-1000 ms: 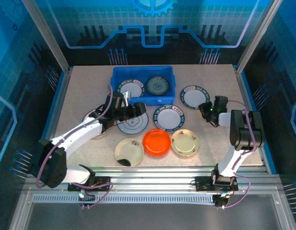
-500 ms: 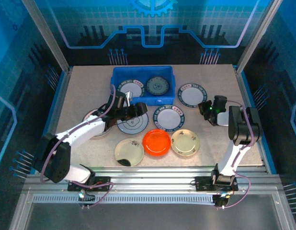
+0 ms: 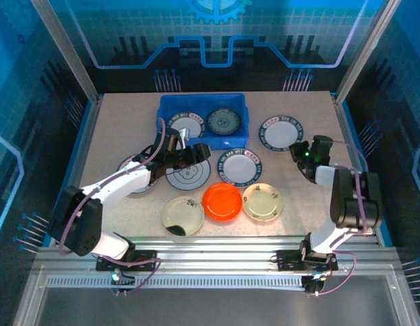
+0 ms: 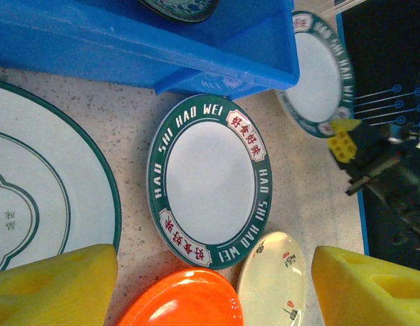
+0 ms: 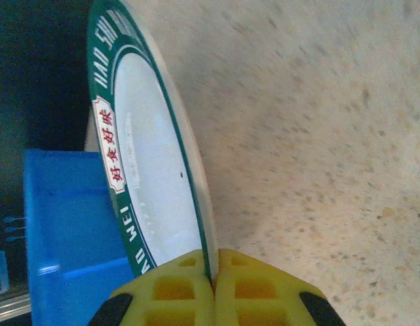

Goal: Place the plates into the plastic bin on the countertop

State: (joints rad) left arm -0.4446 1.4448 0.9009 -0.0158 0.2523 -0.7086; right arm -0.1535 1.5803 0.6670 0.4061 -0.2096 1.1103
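Note:
The blue plastic bin (image 3: 170, 107) holds a white dark-rimmed plate (image 3: 186, 126) and a teal patterned plate (image 3: 223, 122). My right gripper (image 3: 302, 152) is shut on the edge of a green-rimmed white plate (image 3: 280, 132), tilted up just right of the bin; its pads (image 5: 176, 292) pinch that plate (image 5: 152, 183) at the rim. My left gripper (image 3: 194, 153) is open and holds nothing, hovering over a large grey-white plate (image 3: 185, 175). Between its yellow fingers (image 4: 54, 285) lie another green-rimmed plate (image 4: 210, 180), the orange plate (image 4: 179, 299) and a cream plate (image 4: 271, 285).
On the countertop (image 3: 121, 129) a second cream plate (image 3: 183, 215) lies front left and another plate (image 3: 130, 183) sits partly under the left arm. The bin wall (image 5: 60, 231) stands close to the left of the held plate. Aluminium rails (image 3: 217, 246) frame the front edge.
The right gripper has shifted right and back with its plate, which now sits further from the bin. The left gripper has edged slightly right.

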